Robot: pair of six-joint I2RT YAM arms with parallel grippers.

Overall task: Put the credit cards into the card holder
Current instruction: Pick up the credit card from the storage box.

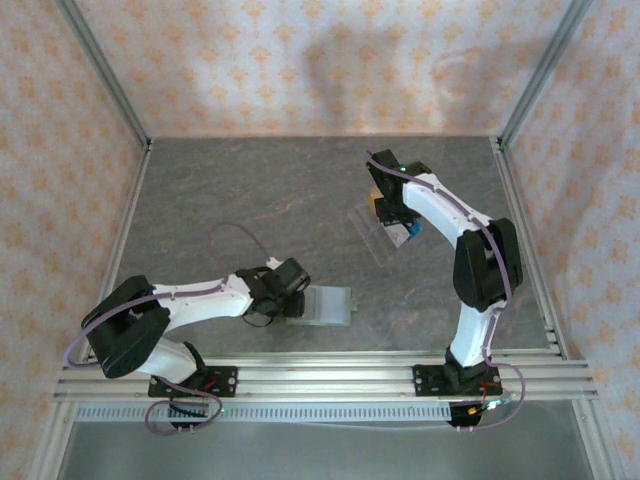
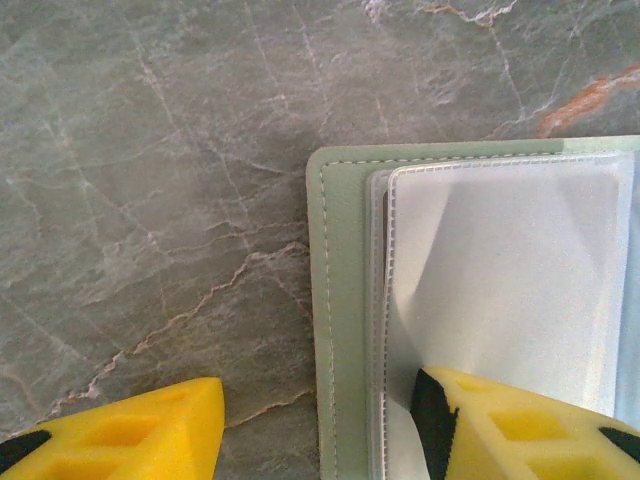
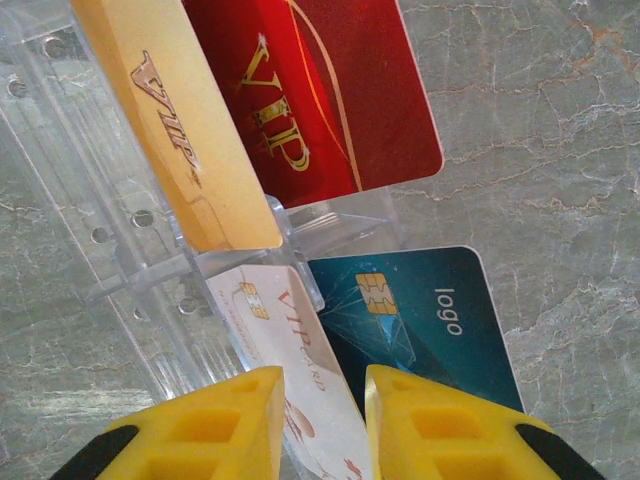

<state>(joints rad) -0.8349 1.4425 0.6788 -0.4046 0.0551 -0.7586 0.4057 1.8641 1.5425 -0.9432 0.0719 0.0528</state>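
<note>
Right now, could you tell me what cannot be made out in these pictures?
Top view: the cards in the tray are too small, and half covered by the right arm, to count.
Left wrist view: the wallet runs off the right and bottom edges, so its far pockets are cut off.
Right wrist view: the pale card runs off the bottom edge inside the right gripper; whether the fingers clamp it is unclear.

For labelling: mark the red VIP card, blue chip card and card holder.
Red VIP card (image 3: 330,95): right wrist view, face centre.
Blue chip card (image 3: 430,335): right wrist view, face centre.
Card holder (image 2: 340,320): left wrist view, green border.
</note>
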